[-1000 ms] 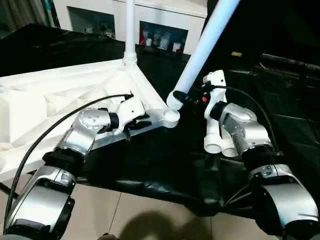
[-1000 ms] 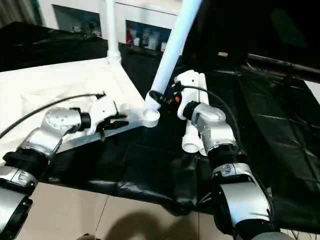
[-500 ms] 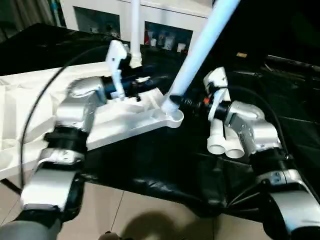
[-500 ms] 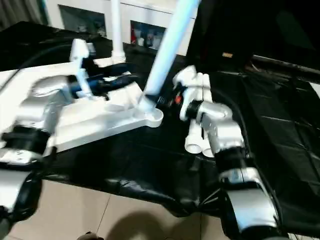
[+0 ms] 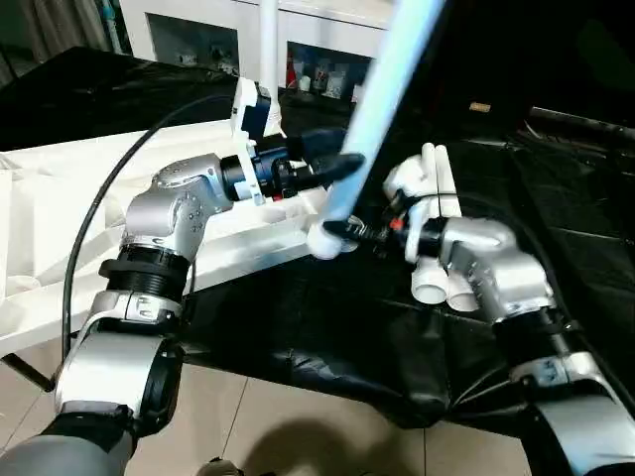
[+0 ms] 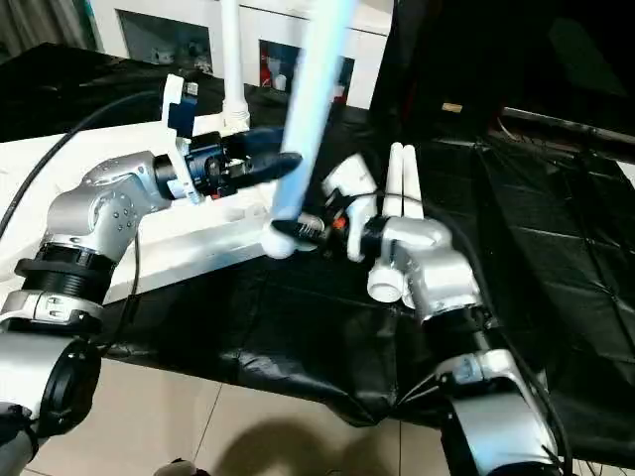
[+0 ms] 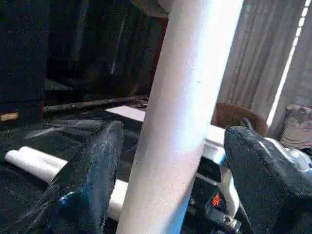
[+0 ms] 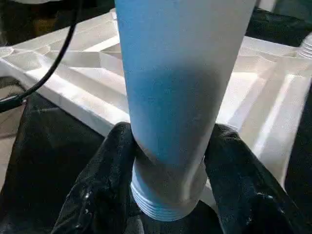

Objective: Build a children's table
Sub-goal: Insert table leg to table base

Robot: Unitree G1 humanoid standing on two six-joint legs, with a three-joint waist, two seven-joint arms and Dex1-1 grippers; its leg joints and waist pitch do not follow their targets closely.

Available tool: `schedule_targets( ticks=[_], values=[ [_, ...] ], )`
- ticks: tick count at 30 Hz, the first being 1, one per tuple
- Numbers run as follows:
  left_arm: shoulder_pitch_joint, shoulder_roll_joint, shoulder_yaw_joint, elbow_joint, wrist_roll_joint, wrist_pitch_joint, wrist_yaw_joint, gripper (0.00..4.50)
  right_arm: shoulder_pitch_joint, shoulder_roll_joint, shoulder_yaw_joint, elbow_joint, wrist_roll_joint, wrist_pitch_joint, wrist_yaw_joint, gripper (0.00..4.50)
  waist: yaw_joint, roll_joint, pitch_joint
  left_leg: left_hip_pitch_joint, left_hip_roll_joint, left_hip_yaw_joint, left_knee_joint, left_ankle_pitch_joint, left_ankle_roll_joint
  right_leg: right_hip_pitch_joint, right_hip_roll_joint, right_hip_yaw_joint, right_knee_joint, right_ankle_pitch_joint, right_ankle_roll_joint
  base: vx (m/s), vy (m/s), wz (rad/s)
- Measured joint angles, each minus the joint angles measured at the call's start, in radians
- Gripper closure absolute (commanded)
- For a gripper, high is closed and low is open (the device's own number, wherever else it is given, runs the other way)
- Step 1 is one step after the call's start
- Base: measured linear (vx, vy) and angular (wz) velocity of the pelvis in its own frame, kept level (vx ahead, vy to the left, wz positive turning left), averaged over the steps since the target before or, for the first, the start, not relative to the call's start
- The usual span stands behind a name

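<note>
The left arm is bent at the elbow and reached forward over the tabletop, its tool held level against the tilted leg. In the left wrist view the two fingers are spread, one on each side of the leg, with gaps visible between pads and tube. The right arm is reached in from the right, forearm angled inward, its tool at the leg's lower end. In the right wrist view that tool is pinched on the leg just above the threaded end. The threaded end is seen near the tabletop's near corner; contact with a socket cannot be told. A second leg stands upright at the far corner. Two spare legs lie by the right forearm on the black surface. The tabletop lies ribbed side up, overhanging the surface's near edge toward the floor. Open black sheet is seen to the right.
</note>
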Motion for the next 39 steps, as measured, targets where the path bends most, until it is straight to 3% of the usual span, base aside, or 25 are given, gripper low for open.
schedule_targets(
  ticks=[2,3,11,13,16,18,23,24,32,37,39],
  values=[
    [0.001,-0.001,0.000,-0.004,-0.009,0.002,-0.010,0.53,0.000,0.004,0.003,-0.005,-0.001,0.000,0.001,2.68,0.000,0.000,0.000,0.000,0.000,0.000,0.000,0.000,0.000,0.000,0.000,0.000,0.000,0.000,0.000,0.000,0.000,0.00],
    [0.001,0.000,0.000,-0.005,-0.012,0.004,-0.013,0.89,0.000,0.008,0.003,-0.005,-0.001,0.000,0.000,2.68,0.000,0.000,0.000,0.000,0.000,0.000,0.000,0.000,0.000,0.000,0.000,0.000,0.000,0.000,0.000,0.000,0.000,0.00],
    [0.001,0.007,0.000,-0.005,-0.017,0.025,-0.025,1.38,0.016,0.019,0.019,-0.036,-0.001,0.009,-0.003,2.68,0.000,0.000,0.000,0.000,0.000,0.000,0.001,0.000,0.000,0.000,0.000,0.000,0.000,0.001,0.000,0.000,0.000,0.00],
    [0.001,0.010,-0.002,-0.008,-0.017,0.033,-0.031,1.82,0.016,0.019,0.022,-0.037,-0.001,0.009,-0.004,2.68,0.000,0.000,0.000,0.000,0.000,0.000,0.001,0.000,0.000,0.000,0.000,0.000,0.000,0.001,0.000,0.000,0.000,0.00],
    [0.002,0.017,-0.002,-0.014,-0.015,0.032,-0.029,1.82,0.016,0.020,0.022,-0.037,-0.001,0.009,-0.004,2.68,0.000,0.000,0.000,0.000,0.000,-0.001,0.001,0.000,0.000,0.000,0.000,0.000,0.000,0.002,0.000,0.000,0.000,0.00],
    [0.002,0.018,-0.002,-0.014,-0.014,0.032,-0.028,2.15,0.016,0.021,0.022,-0.037,-0.001,0.009,-0.006,2.68,0.000,0.000,0.000,0.000,0.000,-0.001,0.001,0.000,0.000,0.000,0.000,0.000,0.000,0.003,0.000,0.000,0.000,0.00],
    [0.001,0.019,0.008,-0.014,-0.014,0.024,-0.005,2.38,0.016,0.033,0.020,-0.037,0.003,0.006,-0.012,2.68,-0.001,0.000,0.000,0.000,0.000,-0.001,0.002,0.001,-0.001,0.001,0.000,0.000,0.000,0.003,0.000,0.000,0.000,0.00],
    [0.000,0.018,0.011,-0.014,-0.014,0.021,0.001,2.48,0.016,0.038,0.016,-0.037,0.008,0.009,-0.016,2.13,-0.001,0.000,0.000,0.000,0.000,-0.001,0.002,0.001,-0.001,0.001,0.000,0.000,0.000,0.003,0.000,0.000,0.000,0.00],
    [-0.005,0.005,0.023,-0.004,-0.011,0.019,0.037,2.59,0.015,0.050,0.002,-0.042,0.037,0.043,-0.025,1.54,0.000,0.000,0.000,0.000,0.000,-0.001,0.003,0.001,-0.001,0.001,0.000,0.000,0.000,0.004,0.000,0.000,0.000,0.00],
    [-0.005,-0.004,0.023,-0.004,-0.015,0.024,0.036,2.63,0.009,0.054,-0.001,-0.042,0.041,0.043,-0.033,1.54,0.000,0.000,0.000,0.000,0.000,-0.001,0.003,0.001,-0.001,0.001,0.000,0.000,0.000,0.004,0.000,0.000,0.000,0.00],
    [-0.005,-0.004,0.023,-0.004,-0.017,0.024,0.036,2.66,0.009,0.060,-0.008,-0.042,0.048,0.049,-0.031,1.81,0.000,0.000,0.000,0.000,0.000,-0.001,0.003,0.001,0.000,0.001,0.000,0.000,0.000,0.005,0.000,0.000,0.000,0.00]
  ],
)
